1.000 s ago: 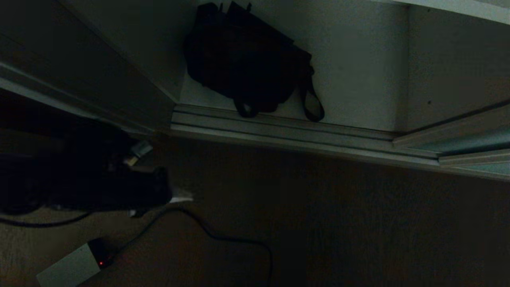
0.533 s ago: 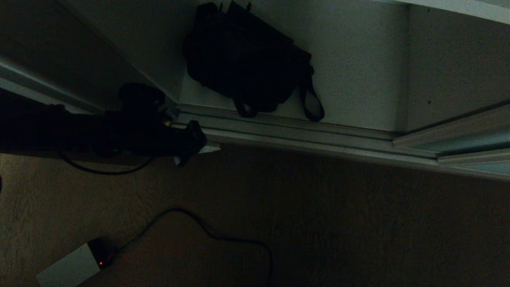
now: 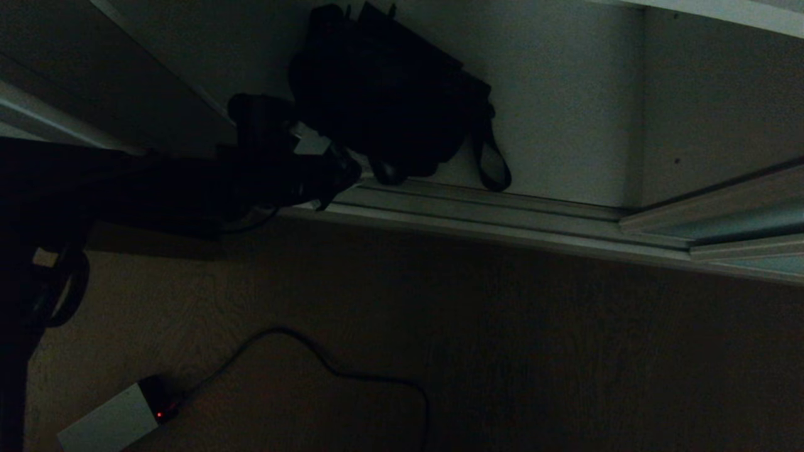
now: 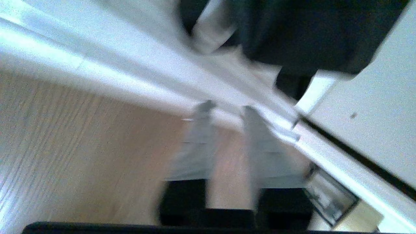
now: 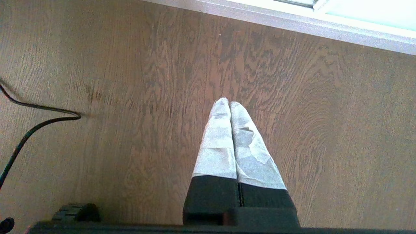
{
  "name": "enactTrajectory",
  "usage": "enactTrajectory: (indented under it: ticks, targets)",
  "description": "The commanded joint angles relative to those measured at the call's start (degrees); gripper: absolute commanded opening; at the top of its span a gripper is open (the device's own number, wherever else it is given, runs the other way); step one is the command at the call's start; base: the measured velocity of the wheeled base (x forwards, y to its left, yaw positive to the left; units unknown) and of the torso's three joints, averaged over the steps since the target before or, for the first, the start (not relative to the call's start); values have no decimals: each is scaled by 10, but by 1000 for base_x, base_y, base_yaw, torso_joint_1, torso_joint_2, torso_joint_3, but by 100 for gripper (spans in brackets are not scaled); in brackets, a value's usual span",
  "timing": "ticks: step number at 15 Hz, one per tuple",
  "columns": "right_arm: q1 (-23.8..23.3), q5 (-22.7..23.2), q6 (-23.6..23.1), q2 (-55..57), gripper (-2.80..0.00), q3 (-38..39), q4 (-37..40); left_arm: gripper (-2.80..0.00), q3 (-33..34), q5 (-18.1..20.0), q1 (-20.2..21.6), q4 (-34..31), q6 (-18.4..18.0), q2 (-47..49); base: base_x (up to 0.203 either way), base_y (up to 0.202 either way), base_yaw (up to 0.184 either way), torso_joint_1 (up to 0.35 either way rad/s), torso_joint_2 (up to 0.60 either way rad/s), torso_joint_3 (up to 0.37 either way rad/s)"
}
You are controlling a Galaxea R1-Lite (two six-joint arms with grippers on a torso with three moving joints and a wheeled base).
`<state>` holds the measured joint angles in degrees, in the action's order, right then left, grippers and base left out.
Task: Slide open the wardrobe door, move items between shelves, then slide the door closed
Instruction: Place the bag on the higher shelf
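A floppy black bag point(image 3: 389, 107) with hanging straps lies on the white wardrobe shelf point(image 3: 565, 113), just behind the silver bottom track point(image 3: 477, 210). My left gripper point(image 3: 342, 176) reaches in from the left and sits at the track, close to the bag's near left corner. In the left wrist view my left gripper point(image 4: 226, 109) is open with nothing between its grey fingers point(image 4: 201, 143), and the bag point(image 4: 292, 32) lies just beyond them. The sliding wardrobe door point(image 3: 747, 220) stands pushed to the right. My right gripper point(image 5: 226, 102) hangs shut and empty over the wooden floor.
A white power box point(image 3: 110, 420) with a red light and a black cable point(image 3: 352, 370) lie on the wooden floor in front of the wardrobe. A white side wall point(image 3: 710, 100) bounds the compartment on the right. An upper shelf edge point(image 3: 722, 9) runs above.
My left arm has swung up from low over the floor at the left to the wardrobe track beside the bag, and its jaws have parted. The bag and the door have not moved.
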<state>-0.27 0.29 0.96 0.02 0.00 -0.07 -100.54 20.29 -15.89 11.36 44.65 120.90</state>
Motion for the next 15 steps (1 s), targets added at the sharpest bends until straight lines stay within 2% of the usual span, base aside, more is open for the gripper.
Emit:
enactTrajectory:
  ticks: [1,4,5,7,9,10,13,15]
  targets:
    - [0,1,0,0,-280,0,0,0,-8,-3,-11,61,1,36,0,0,0,0,0,0]
    - [0,0,0,0,-280,0,0,0,-13,-47,-21,179,-5,90,0,0,0,0,0,0]
    - [0,0,0,0,-280,0,0,0,-14,-53,-23,188,-8,94,0,0,0,0,0,0]
    - [0,1,0,-1,-280,0,0,0,-29,-70,-23,205,-39,132,0,0,0,0,0,0]
    - [0,0,0,0,-280,0,0,0,-75,-124,-23,220,-57,164,0,0,0,0,0,0]
    - [0,0,0,0,-280,0,0,0,-86,-136,-23,232,-72,174,0,0,0,0,0,0]
    - [0,0,0,-1,-280,0,0,0,-97,-134,-23,268,-77,186,0,0,0,0,0,0]
    - [0,0,0,-1,-280,0,0,0,-98,-134,-24,334,-80,191,0,0,0,0,0,0]
